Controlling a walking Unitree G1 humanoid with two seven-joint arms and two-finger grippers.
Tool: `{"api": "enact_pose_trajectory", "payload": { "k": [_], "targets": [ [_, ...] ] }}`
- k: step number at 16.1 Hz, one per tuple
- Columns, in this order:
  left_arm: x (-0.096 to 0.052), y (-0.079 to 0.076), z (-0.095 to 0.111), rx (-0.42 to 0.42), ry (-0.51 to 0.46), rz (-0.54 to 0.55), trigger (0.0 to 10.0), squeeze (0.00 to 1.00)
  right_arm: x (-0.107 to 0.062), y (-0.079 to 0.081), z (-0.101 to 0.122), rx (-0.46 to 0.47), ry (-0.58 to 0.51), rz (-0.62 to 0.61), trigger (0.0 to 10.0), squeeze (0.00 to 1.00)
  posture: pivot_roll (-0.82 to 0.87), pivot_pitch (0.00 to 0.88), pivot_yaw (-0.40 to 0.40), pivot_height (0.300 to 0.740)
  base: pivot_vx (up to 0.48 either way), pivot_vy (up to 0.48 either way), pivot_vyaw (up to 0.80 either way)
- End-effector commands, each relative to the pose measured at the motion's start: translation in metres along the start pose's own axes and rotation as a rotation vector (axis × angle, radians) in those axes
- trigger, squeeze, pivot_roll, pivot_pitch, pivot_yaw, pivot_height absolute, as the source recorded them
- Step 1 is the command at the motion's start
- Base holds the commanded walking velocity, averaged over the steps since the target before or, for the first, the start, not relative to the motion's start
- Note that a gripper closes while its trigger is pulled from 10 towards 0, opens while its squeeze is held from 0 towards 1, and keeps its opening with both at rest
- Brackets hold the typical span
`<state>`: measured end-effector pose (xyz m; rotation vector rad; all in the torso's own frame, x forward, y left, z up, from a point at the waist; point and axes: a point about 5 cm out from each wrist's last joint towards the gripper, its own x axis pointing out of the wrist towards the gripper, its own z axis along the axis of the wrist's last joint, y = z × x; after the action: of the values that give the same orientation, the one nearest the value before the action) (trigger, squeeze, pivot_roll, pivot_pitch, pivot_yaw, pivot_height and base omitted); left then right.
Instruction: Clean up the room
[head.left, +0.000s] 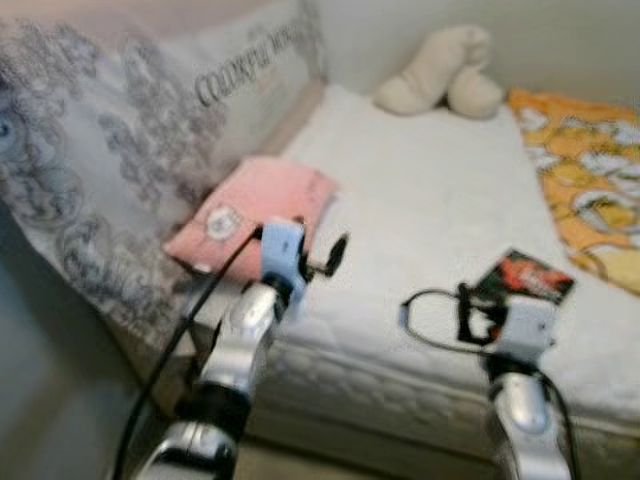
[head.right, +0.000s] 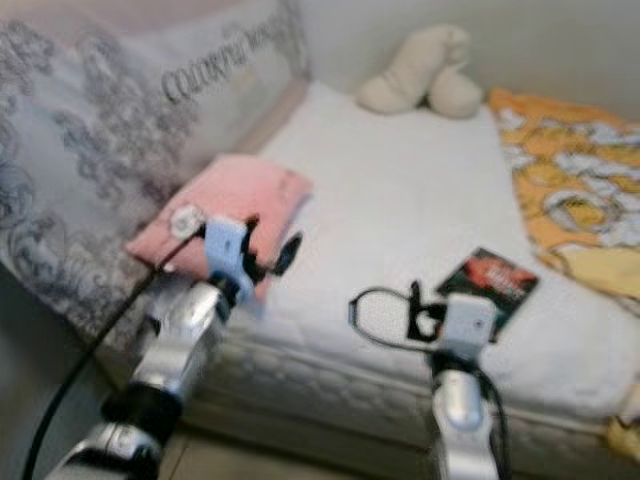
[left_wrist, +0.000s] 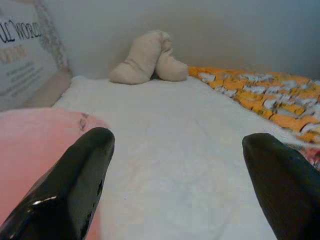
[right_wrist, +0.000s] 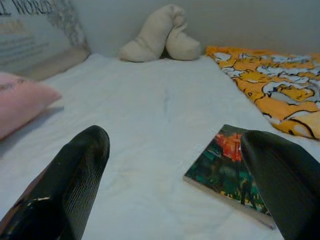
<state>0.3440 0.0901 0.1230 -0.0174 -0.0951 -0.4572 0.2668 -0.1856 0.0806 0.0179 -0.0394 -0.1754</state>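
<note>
The bed (head.left: 420, 200) carried a white mattress cover and served as the reference surface. A pink pillow (head.left: 255, 215) lay on the bed near its printed fabric side rail (head.left: 120, 150). A beige plush toy (head.left: 440, 75) rested at the far end of the bed against the wall. An orange patterned blanket (head.left: 585, 170) covered the side of the bed opposite the rail. A book (right_wrist: 232, 170) with a dark red and green cover lay flat on the bed, near its front edge and just beside the blanket.

The left gripper (left_wrist: 177, 180) was raised over the front edge of the bed, its fingers spread wide and holding nothing, with the pink pillow just beside one finger. The right gripper (right_wrist: 180, 185) was raised over the front edge of the bed, fingers spread wide and empty, with the book lying close before one fingertip (right_wrist: 280, 180) and not touching it.
</note>
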Motion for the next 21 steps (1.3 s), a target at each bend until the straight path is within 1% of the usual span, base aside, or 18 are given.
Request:
{"api": "enact_pose_trajectory", "payload": {
  "k": [1, 2, 3, 6, 8, 9, 12, 14, 17, 19, 21],
  "targets": [
    [0.002, 0.0, 0.002, -0.003, -0.005, 0.001, 10.0, 0.0, 0.002, -0.002, 0.002, -0.02, 0.003, 0.0, 10.0, 1.0, 0.01, 0.0, 0.021, 0.74, 0.0, -0.454, 0.0],
    [0.003, 0.0, 0.003, -0.001, -0.005, 0.002, 10.0, 0.0, 0.002, -0.001, 0.0, -0.029, 0.013, 0.003, 10.0, 1.0, 0.01, 0.0, 0.021, 0.74, 0.0, -0.45, 0.0],
    [0.003, 0.0, 0.003, -0.001, -0.004, 0.002, 10.0, 0.0, 0.003, 0.0, 0.0, -0.033, 0.02, 0.002, 10.0, 0.0, 0.01, 0.0, 0.021, 0.74, 0.0, -0.45, 0.0],
    [0.005, -0.002, 0.001, 0.002, 0.004, 0.0, 10.0, 0.0, 0.005, 0.005, -0.001, -0.039, 0.028, 0.03, 10.0, 0.0, 0.01, 0.0, 0.02, 0.74, 0.0, -0.44, 0.0],
    [0.005, 0.001, -0.003, -0.033, 0.029, 0.036, 10.0, 0.0, 0.005, 0.006, -0.003, -0.043, 0.049, 0.035, 10.0, 0.0, 0.01, 0.0, 0.018, 0.74, 0.0, 0.0, 0.0],
    [0.004, 0.004, -0.003, -0.083, 0.026, 0.06, 10.0, 0.0, 0.005, 0.006, -0.005, -0.028, 0.067, 0.038, 10.0, 0.0, 0.01, 0.0, 0.015, 0.74, 0.0, 0.0, -0.77],
    [0.004, 0.004, -0.005, -0.048, 0.038, 0.054, 10.0, 0.0, 0.005, 0.006, -0.006, -0.039, 0.069, 0.051, 10.0, 0.0, 0.01, 0.0, 0.013, 0.74, 0.0, 0.0, -0.76],
    [0.004, 0.003, -0.005, -0.04, 0.042, 0.043, 10.0, 0.0, 0.005, 0.007, -0.007, -0.041, 0.073, 0.056, 10.0, 0.0, 0.01, 0.0, 0.014, 0.74, 0.0, 0.0, -0.75],
    [0.007, 0.004, -0.004, -0.022, 0.05, 0.03, 10.0, 0.0, 0.005, 0.009, -0.007, -0.051, 0.075, 0.069, 10.0, 0.0, 0.01, 0.0, 0.014, 0.74, 0.0, 0.461, -0.75],
    [0.011, 0.007, -0.001, -0.011, 0.054, 0.038, 10.0, 0.0, 0.005, 0.008, -0.009, -0.06, 0.079, 0.071, 10.0, 0.0, 0.01, 0.0, 0.015, 0.74, 0.0, 0.433, -0.75],
    [0.012, 0.013, 0.0, -0.025, 0.064, 0.065, 10.0, 0.0, 0.006, 0.008, -0.009, -0.057, 0.071, 0.076, 10.0, 0.0, 0.01, 0.0, 0.016, 0.74, 0.0, 0.431, 0.0]
  ]
}}
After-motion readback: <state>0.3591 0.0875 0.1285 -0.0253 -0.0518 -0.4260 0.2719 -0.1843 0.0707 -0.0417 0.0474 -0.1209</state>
